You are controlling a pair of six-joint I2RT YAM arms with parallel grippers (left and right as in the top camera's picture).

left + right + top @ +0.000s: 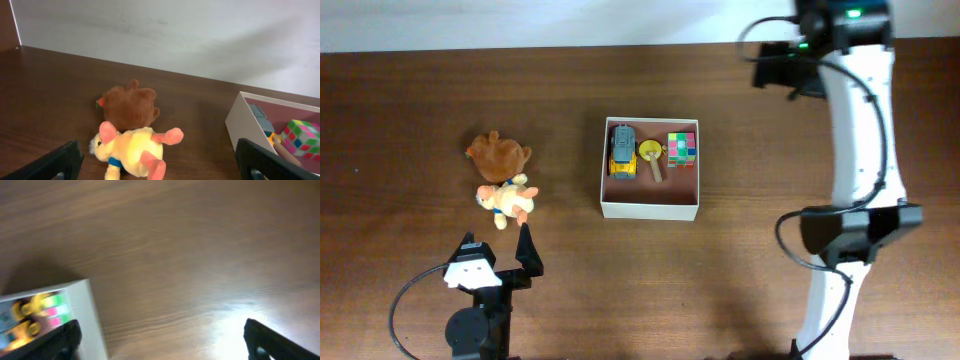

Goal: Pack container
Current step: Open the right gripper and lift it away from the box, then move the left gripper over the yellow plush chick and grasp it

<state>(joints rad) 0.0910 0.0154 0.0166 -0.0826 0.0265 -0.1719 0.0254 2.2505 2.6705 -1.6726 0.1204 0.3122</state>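
Note:
The container (650,210) is a square white box with a pink-brown inside, at the table's middle. It holds a toy truck (622,150), a yellow-headed wooden toy (652,157) and a colour cube (682,149). A brown plush (498,154) and a yellow plush (507,200) lie left of it on the table. My left gripper (500,252) is open and empty just in front of the yellow plush (132,150), with the brown plush (127,105) behind it. My right gripper (775,65) is open and empty over bare table, beyond the container's far right corner (87,315).
The left wrist view shows the container's white wall (245,122) at the right, with the cube (300,136) inside. A light wall runs along the table's far edge (520,45). The right arm (860,150) stretches along the table's right side.

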